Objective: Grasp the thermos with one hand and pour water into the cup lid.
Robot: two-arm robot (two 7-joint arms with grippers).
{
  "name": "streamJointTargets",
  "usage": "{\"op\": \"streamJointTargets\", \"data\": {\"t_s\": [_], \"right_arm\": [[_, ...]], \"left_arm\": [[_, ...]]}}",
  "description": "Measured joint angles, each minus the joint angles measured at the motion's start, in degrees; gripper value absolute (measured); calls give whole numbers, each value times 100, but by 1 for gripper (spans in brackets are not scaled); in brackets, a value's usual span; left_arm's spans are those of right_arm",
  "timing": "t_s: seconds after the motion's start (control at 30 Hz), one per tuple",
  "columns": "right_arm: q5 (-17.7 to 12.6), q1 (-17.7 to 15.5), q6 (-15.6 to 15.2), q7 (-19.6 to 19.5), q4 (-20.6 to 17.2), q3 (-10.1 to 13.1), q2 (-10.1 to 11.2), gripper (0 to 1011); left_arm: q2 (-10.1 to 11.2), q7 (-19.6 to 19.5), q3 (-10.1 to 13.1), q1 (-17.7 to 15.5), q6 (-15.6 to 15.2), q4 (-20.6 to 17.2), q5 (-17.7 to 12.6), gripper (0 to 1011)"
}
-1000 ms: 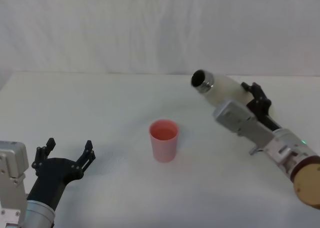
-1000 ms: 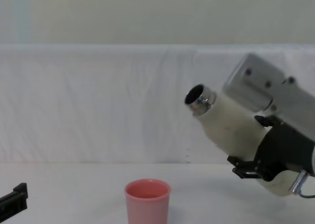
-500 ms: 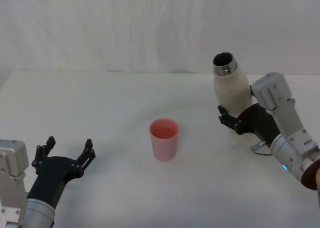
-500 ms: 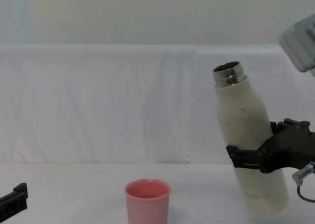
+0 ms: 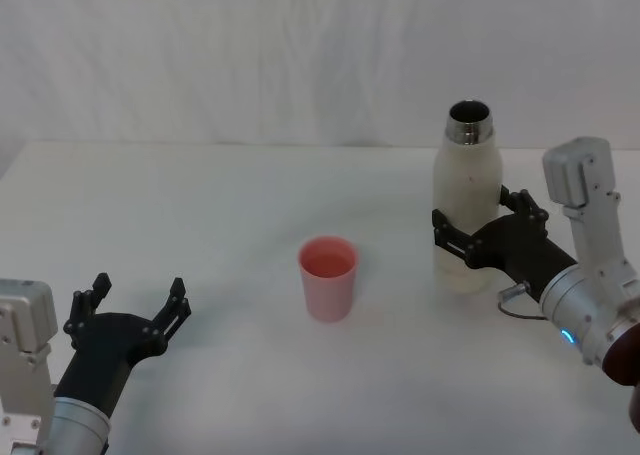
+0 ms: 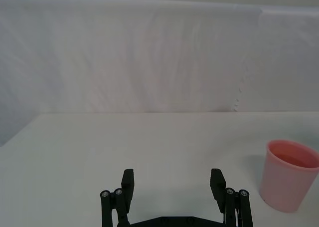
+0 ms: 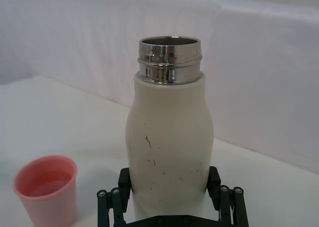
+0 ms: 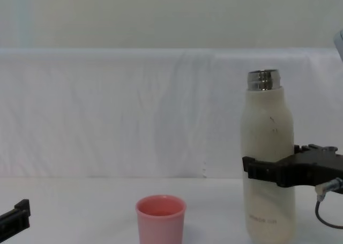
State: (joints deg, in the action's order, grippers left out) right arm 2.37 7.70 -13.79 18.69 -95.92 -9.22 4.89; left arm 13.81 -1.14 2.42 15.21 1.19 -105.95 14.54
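My right gripper (image 5: pixel 478 237), clamped round the upright thermos (image 5: pixel 464 201); the cup (image 5: pixel 328 278) lies leftward, apart; my left gripper (image 5: pixel 130 305) parked, fingers spread.

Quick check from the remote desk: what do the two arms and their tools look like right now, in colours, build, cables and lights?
Both tools are black, two-fingered, with bolted, linked fingers. The left tool sits on a black wrist running into a silver-grey cylindrical arm segment, beside a pale grey boxy module. The right tool joins a silver-grey rounded segment showing a small blue light, with a light grey boxy housing above it and a thin dark cable looping under the wrist.
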Motion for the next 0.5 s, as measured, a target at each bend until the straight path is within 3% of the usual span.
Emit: {"op": "streamJointTargets", "data": {"t_s": [0.5], "right_arm": [[-575,87,-20,-50,325,-47,-136,946]], "left_arm": [[0,0,-1,0,0,0,0,1001]]}}
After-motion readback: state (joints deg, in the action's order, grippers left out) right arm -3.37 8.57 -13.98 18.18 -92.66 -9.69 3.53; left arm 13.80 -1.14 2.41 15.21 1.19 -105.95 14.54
